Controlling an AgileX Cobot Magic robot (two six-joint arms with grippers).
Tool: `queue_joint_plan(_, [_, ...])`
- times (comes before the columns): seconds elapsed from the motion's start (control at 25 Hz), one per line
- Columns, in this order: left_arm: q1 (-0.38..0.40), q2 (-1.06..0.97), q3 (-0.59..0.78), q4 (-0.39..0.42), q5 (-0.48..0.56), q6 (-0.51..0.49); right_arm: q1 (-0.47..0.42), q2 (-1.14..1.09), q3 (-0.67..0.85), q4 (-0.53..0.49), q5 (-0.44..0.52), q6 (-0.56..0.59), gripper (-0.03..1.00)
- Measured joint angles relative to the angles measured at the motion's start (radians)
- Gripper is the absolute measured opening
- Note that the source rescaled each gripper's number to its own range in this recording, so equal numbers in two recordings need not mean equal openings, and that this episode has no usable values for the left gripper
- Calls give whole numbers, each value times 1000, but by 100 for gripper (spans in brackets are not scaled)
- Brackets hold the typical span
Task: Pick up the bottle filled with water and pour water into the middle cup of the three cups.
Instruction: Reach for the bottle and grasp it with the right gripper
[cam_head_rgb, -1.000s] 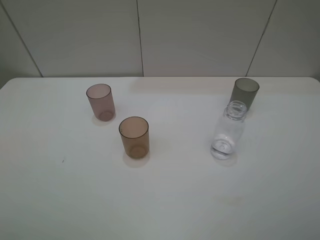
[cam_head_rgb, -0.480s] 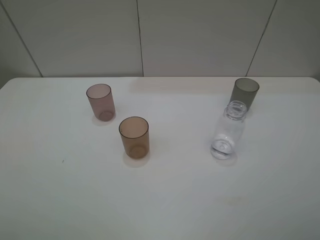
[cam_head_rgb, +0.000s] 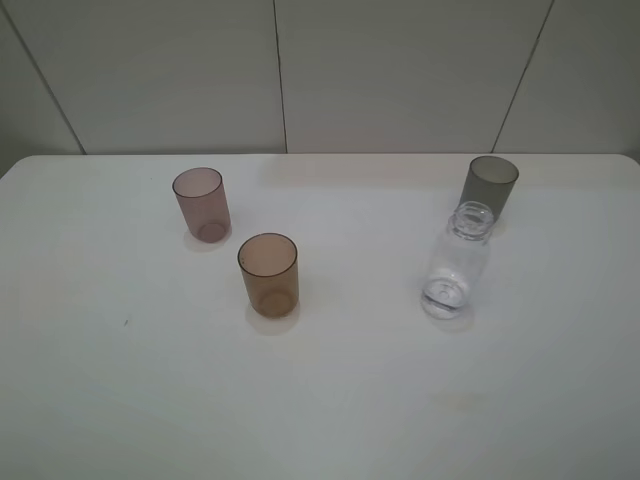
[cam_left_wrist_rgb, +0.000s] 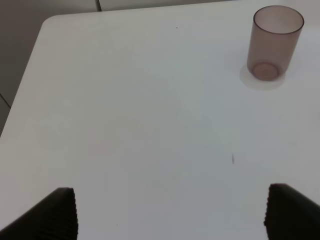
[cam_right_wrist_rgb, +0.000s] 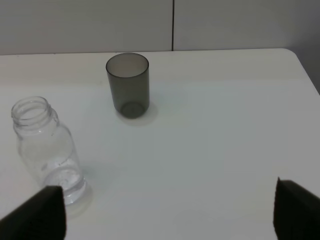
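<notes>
On the table (cam_head_rgb: 320, 400) nothing has shifted this past second: the bottle (cam_head_rgb: 455, 265) stands upright near the grey cup (cam_head_rgb: 490, 185), well apart from the middle cup (cam_head_rgb: 269, 275). Left hand (cam_left_wrist_rgb: 170, 200) and right hand (cam_right_wrist_rgb: 166, 187) both gape wide, holding nothing, so the pickup seems not yet begun; the water level is hard to read.

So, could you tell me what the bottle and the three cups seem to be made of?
The bottle: clear, glossy, probably plastic; the table shows through it. The amber-brown cup, pinkish cup and grey cup: tinted translucent, likely plastic, though glass is possible; their bases show through thin walls.
</notes>
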Motion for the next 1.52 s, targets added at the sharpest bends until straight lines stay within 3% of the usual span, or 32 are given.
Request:
queue_joint_plan(0.32, [0, 0, 0, 0, 0, 0, 0, 39, 0, -12, 0, 0, 81])
queue_joint_plan(0.6, [0, 0, 0, 0, 0, 0, 0, 189, 0, -170, -7, 11, 81])
queue_joint_plan(0.72, [0, 0, 0, 0, 0, 0, 0, 250, -1, -211, -52, 24, 81])
queue_joint_plan(0.8, [0, 0, 0, 0, 0, 0, 0, 299, -1, -209, -127, 27, 81])
queue_joint_plan(1.0, [0, 0, 0, 0, 0, 0, 0, 456, -7, -112, -430, 30, 81])
queue_joint_plan(1.2, [0, 0, 0, 0, 0, 0, 13, 655, -10, -31, -601, 30, 81])
queue_joint_plan(1.52, [0, 0, 0, 0, 0, 0, 274, 761, 88, 5, -869, 42, 81])
